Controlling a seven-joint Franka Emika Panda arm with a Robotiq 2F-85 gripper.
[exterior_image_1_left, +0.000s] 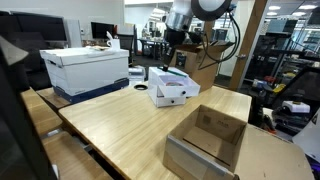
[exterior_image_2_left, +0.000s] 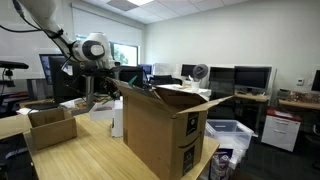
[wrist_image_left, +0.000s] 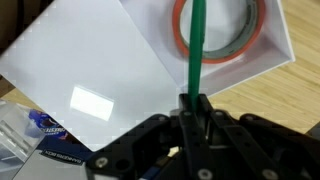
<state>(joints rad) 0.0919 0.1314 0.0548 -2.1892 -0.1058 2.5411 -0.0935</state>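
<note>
Fingers (wrist_image_left: 207, 110): pinching the thin green plastic stick (wrist_image_left: 196, 50) by its lower end.
Stick: points to 12 o'clock, over the orange tape ring (wrist_image_left: 232, 53) in the white cardboard box (wrist_image_left: 130, 60).
Handling: light, stiff, slick; you want a square grip.

Ext view: raised, mid-range, looks across wooden table (exterior_image_1_left: 120, 125) twd arm (exterior_image_1_left: 185, 20). Ext view: low, table lvl, big cardboard box (exterior_image_2_left: 160, 125) close in fg, arm (exterior_image_2_left: 90, 50) behind. Wrist cam: close, down past gripper (wrist_image_left: 193, 105) onto white box (wrist_image_left: 110, 70). Both ext share table, arm.
</note>
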